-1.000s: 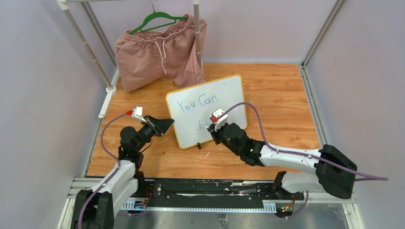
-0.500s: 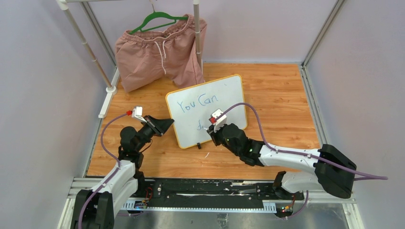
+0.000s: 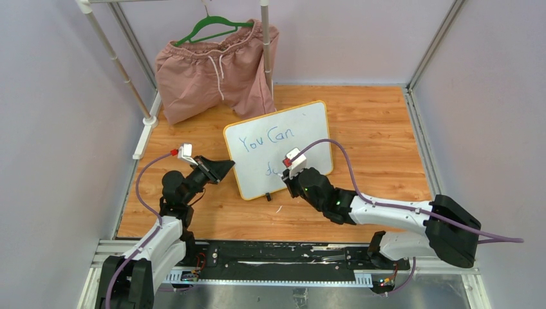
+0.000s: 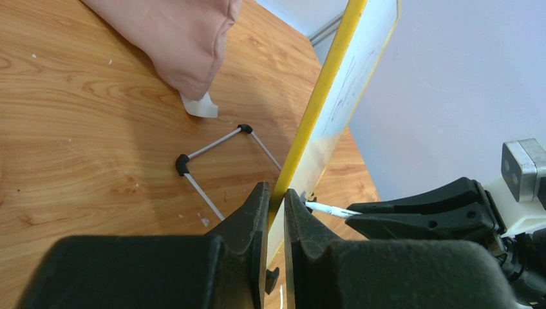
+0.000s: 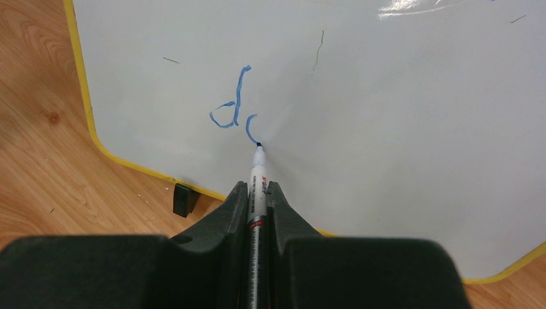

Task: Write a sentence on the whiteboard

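The whiteboard (image 3: 302, 129), white with a yellow frame, stands tilted mid-table. Blue lettering (image 3: 265, 139) reads "You Can" on its upper line; below it a "d" and the start of another letter (image 5: 235, 111) show. My left gripper (image 3: 225, 168) is shut on the board's left yellow edge (image 4: 308, 129). My right gripper (image 3: 288, 174) is shut on a white marker (image 5: 257, 193) whose tip touches the board just right of the "d". The marker also shows in the left wrist view (image 4: 329, 210).
Pink shorts (image 3: 216, 71) hang on a green hanger (image 3: 212, 27) from a white rack at the back left. The board's black foot (image 5: 184, 199) and wire stand (image 4: 216, 145) rest on the wooden table (image 3: 380, 141). Grey walls enclose the table.
The right gripper has shifted slightly right along the board's lower line, and a new blue stroke has appeared beside the "d". The left arm has not moved.
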